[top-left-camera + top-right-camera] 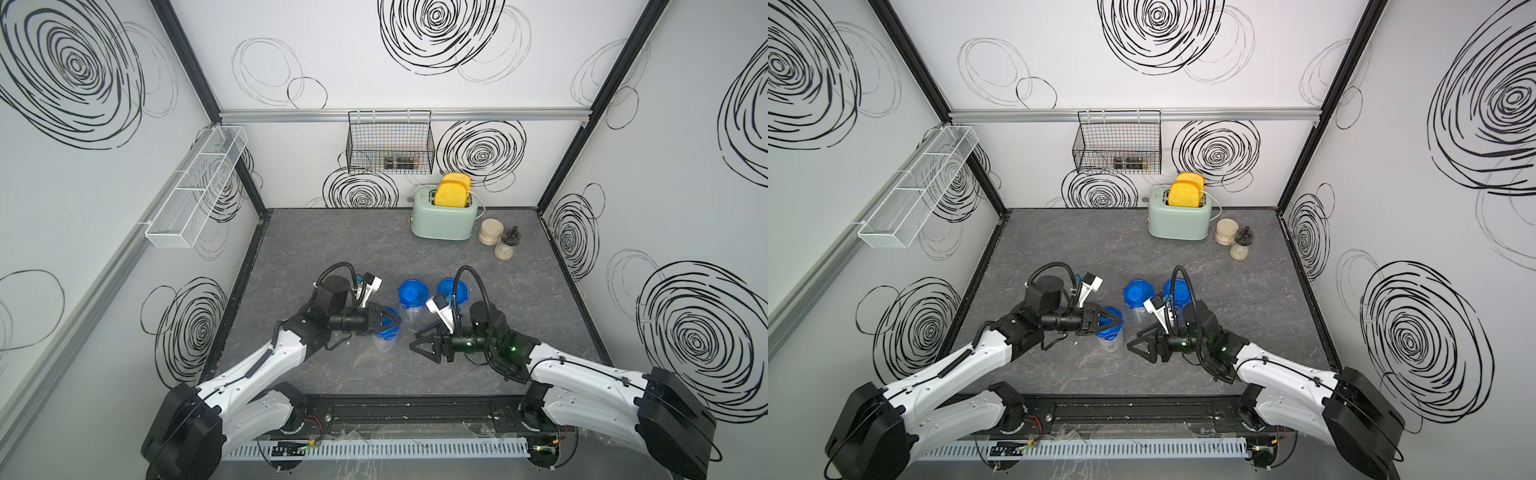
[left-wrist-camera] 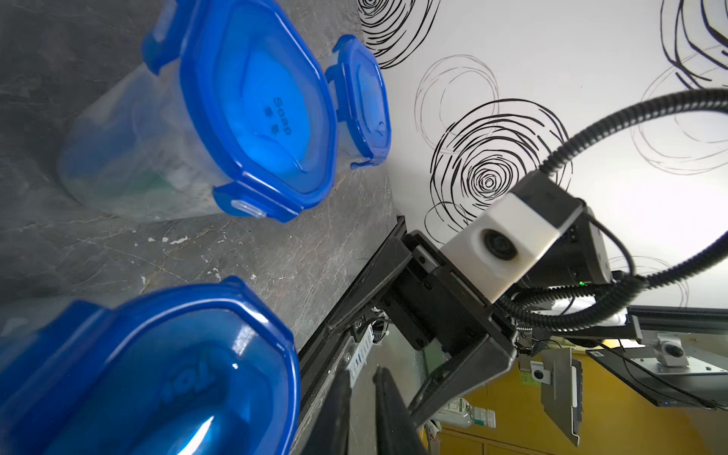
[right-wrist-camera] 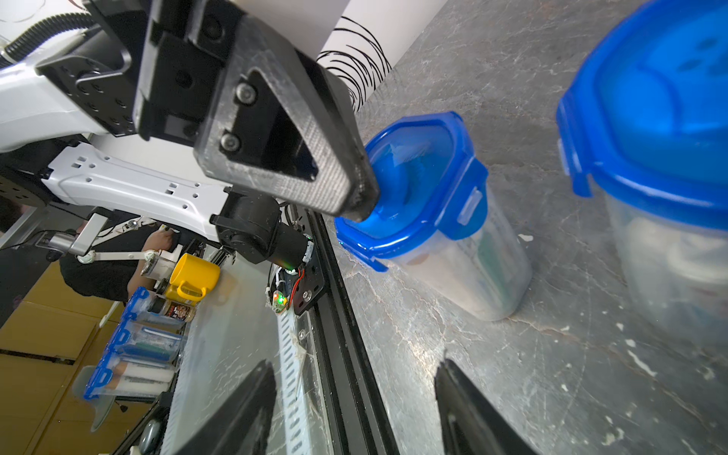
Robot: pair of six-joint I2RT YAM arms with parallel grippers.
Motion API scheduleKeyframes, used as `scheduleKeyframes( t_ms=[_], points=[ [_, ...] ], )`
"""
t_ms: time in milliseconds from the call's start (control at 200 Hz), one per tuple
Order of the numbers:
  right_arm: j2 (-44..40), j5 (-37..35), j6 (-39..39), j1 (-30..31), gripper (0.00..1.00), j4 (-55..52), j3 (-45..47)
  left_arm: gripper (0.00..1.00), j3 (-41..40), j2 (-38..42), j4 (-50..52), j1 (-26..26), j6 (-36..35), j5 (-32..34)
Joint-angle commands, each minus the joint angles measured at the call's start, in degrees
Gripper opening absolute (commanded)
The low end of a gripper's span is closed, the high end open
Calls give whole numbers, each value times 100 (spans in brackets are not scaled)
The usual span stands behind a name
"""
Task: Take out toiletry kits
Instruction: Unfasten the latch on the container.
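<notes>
Three clear jars with blue clip lids stand mid-table: the left jar [image 1: 384, 338] [image 1: 1111, 337], the middle jar [image 1: 411, 297] and the right jar [image 1: 449, 286]. The toiletry kits are only blurred shapes behind the jar walls, such as a green piece [image 3: 486, 256] in the left jar. My left gripper [image 1: 395, 321] [image 2: 364, 372] hangs over the left jar's lid [image 3: 417, 173]. Its jaws are nearly together, with nothing showing between them. My right gripper [image 1: 413, 340] [image 3: 354, 364] hovers low over bare table just right of that jar, jaws wide apart and empty.
A green toaster [image 1: 444, 220] with toast stands at the back, with two beige jars [image 1: 492, 232] beside it. A black wire basket [image 1: 390, 145] hangs on the back wall. A white mesh basket [image 1: 195, 187] hangs on the left wall. The black front rail [image 1: 415, 409] borders the table.
</notes>
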State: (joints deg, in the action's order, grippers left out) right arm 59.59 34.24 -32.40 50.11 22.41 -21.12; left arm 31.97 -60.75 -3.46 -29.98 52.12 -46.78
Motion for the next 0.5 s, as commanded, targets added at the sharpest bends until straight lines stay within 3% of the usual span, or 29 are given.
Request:
scheduleKeyframes(
  t_ms=[0,495],
  points=[
    [170,-118,-60,223,66,523,-11,14,-208,-58,-612,96,274,-129],
    [1156,-208,-108,492,66,980,-505,8,-683,-205,-805,501,590,-274]
  ],
)
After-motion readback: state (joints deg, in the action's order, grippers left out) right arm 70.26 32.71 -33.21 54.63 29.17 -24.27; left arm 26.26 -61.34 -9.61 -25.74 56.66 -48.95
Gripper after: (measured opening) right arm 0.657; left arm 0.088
